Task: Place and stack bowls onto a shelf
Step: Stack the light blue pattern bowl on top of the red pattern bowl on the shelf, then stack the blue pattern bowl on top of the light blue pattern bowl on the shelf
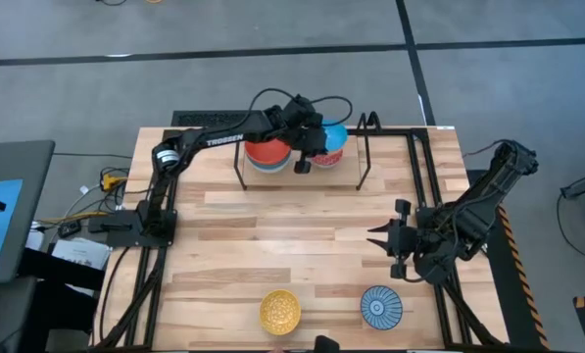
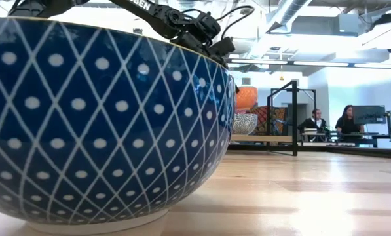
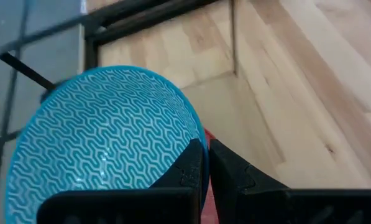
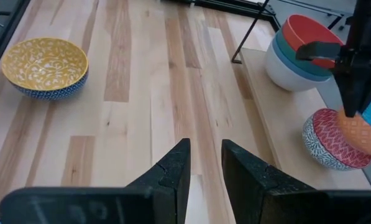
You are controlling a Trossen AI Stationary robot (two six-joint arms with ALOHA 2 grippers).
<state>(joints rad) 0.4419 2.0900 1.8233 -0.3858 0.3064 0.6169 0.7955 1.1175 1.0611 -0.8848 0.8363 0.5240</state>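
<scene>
Left hand (image 3: 205, 163) is pinched on the rim of the light blue bowl (image 3: 104, 143) above the shelf (image 1: 331, 181); it looks rigid, slick and breakable, best gripped by its rim.

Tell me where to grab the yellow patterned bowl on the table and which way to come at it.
Grip the rim of the yellow patterned bowl, one finger inside and one outside the wall. It sits upright and open-topped on the table, clear of the blue-white patterned bowl, so come from above. The right end effector, open and empty, is probably best placed; the left end effector is at the shelf, gripping the light blue bowl by its rim.
</scene>
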